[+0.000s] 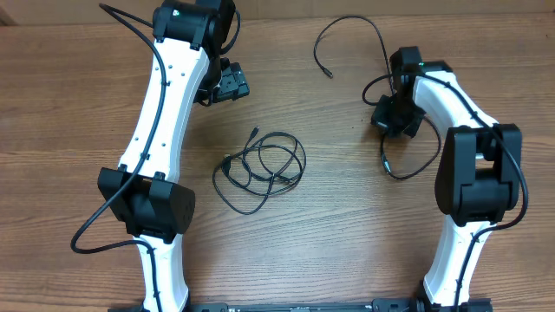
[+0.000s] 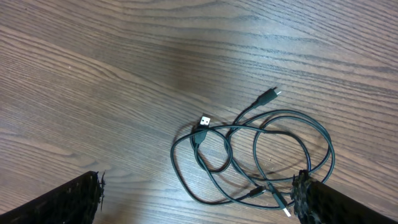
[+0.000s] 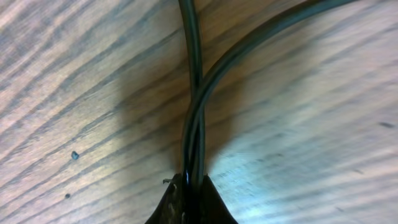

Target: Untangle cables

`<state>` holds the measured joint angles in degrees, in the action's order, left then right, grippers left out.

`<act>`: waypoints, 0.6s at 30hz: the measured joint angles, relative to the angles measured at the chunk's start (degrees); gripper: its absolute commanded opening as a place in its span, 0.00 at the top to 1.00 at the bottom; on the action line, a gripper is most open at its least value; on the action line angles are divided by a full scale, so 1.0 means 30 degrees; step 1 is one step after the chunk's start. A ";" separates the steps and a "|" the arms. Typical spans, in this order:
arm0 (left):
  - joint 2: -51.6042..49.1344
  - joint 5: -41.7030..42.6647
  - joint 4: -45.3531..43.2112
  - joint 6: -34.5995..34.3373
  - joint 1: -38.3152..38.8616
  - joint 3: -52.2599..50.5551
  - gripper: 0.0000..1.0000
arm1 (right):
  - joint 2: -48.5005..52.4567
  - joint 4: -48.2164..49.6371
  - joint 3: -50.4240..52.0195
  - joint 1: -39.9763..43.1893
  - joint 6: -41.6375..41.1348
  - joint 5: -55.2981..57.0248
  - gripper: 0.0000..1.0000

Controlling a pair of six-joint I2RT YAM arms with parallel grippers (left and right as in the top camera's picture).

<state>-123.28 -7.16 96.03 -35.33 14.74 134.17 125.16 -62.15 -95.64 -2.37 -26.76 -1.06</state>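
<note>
Pinching thin black cables (image 3: 194, 118), right claw (image 3: 190, 190) sits clamped.

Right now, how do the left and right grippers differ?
The left gripper is open and empty; the right gripper is shut on a cable. The left is apart from the bundle; the right is low at the table. Both have black fingers.
</note>
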 measured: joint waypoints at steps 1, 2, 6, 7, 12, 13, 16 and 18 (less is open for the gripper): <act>0.0000 0.0000 -0.0007 0.0000 0.0000 0.0000 0.00 | 0.0000 -0.0612 -0.0612 0.0189 0.0007 -0.0007 0.96; 0.0000 0.0000 -0.0007 0.0000 0.0000 0.0000 0.01 | 0.0000 -0.0991 -0.1064 0.0335 0.0000 0.0000 0.96; 0.0000 0.0000 -0.0007 0.0000 0.0000 0.0000 0.00 | -0.0124 -0.3555 -0.4510 0.1217 0.0000 -0.0007 0.96; -0.0007 0.0000 -0.0007 0.0000 0.0000 0.0000 0.00 | -0.0255 -0.4044 -0.5282 0.1413 0.0015 -0.0022 0.96; 0.0000 0.0000 -0.0007 0.0000 0.0000 0.0000 0.00 | -0.2033 -0.6149 -0.8932 0.2302 0.0000 -0.0015 0.96; -0.0007 0.0000 -0.0007 0.0000 0.0000 0.0000 0.00 | -0.2528 -0.6353 -0.9377 0.2404 0.0007 -0.0022 0.96; -0.0007 0.0000 -0.0007 0.0000 0.0000 0.0000 0.00 | -0.4248 -0.6630 -1.0098 0.2528 0.0007 -0.0015 0.96; 0.0000 0.0000 -0.0007 0.0000 0.0000 0.0000 0.00 | -0.5610 -0.6681 -1.0163 0.2528 0.0007 -0.0036 0.96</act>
<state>-123.28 -7.16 96.01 -35.33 14.74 134.17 108.33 -82.19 -126.13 5.21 -26.74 -1.17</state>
